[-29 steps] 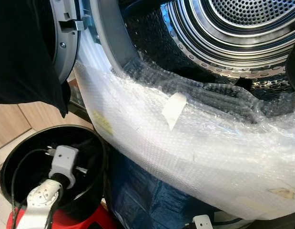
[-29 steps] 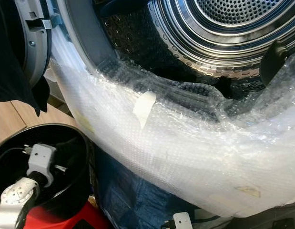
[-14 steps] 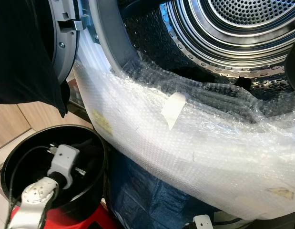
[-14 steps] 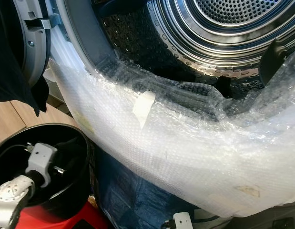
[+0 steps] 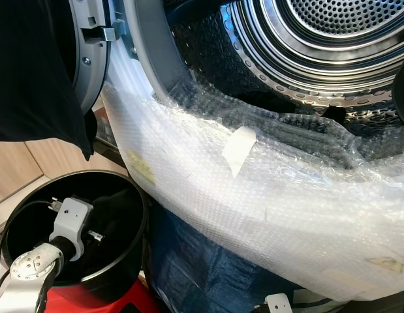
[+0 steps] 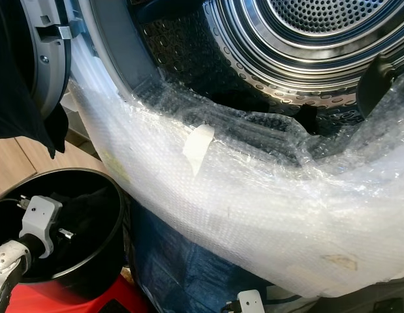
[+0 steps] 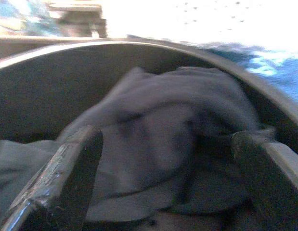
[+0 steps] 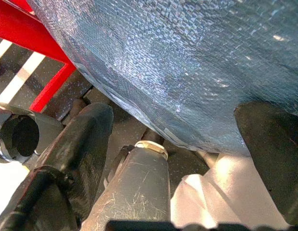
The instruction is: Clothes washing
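Black bucket (image 5: 126, 195) interior: left end effector (image 7: 163, 159) spread, dark clothes (image 7: 163, 125) between fingers.

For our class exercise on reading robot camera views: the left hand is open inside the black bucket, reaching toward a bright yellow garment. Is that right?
Not quite. The garment is dark grey, not bright yellow, as the left wrist view shows. The rest holds: the left hand is open inside the black bucket, reaching toward it.
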`<state>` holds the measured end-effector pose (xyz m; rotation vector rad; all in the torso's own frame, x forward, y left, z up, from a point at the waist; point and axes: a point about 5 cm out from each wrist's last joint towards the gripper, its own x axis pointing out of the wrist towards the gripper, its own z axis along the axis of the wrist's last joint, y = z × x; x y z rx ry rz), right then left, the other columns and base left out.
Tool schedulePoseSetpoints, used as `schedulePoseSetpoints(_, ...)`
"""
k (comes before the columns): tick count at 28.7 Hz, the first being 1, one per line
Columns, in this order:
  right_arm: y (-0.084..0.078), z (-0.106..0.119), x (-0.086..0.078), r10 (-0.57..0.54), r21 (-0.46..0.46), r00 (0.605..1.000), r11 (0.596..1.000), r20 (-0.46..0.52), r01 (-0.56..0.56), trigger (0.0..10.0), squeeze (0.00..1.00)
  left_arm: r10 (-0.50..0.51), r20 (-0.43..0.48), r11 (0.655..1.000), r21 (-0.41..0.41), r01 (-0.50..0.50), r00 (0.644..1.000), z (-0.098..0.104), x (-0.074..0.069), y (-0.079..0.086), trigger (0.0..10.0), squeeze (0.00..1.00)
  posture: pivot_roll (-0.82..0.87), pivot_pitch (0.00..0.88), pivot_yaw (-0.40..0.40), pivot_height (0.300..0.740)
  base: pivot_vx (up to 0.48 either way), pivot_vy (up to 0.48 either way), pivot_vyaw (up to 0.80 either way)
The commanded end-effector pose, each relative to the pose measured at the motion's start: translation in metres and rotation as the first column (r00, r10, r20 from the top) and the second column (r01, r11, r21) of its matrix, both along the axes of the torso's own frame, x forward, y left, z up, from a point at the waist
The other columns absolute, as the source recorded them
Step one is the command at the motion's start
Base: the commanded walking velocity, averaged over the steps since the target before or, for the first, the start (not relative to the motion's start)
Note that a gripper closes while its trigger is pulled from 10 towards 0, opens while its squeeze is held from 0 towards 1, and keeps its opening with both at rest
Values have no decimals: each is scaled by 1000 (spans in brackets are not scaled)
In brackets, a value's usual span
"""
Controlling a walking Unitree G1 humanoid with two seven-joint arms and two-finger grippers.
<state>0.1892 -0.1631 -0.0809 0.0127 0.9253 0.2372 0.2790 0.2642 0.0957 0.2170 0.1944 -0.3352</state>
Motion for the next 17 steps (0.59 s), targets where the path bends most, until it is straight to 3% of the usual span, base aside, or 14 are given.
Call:
schedulePoseSetpoints(1,-5,1,0,3,-18,1000,1000,2,-3,10000,0,-45,2,999,-23,45,999,4,2,-2,10000,0,75,99,-112,740,0,0,0)
schedulePoseSetpoints(3,-5,1,0,5,-19,1000,1000,1,-5,10000,0,-109,-33,994,-27,108,993,6,2,-4,10000,0,77,97,-113,740,0,0,0)
schedulePoseSetpoints(9,-6,0,0,7,-18,1000,1000,-1,-7,10000,0,-150,-137,987,44,157,979,-4,-3,7,10000,0,74,100,-122,740,0,0,0)
schedulePoseSetpoints(12,-6,0,0,8,-18,1000,1000,-1,-9,10000,0,-148,-145,986,58,158,978,-5,-3,9,10000,0,76,101,-125,740,0,0,0)
schedulePoseSetpoints(17,-6,1,0,14,-20,1000,1000,-1,-14,10000,0,-67,-113,991,108,79,991,-3,7,17,10000,0,72,98,-127,740,0,0,0)
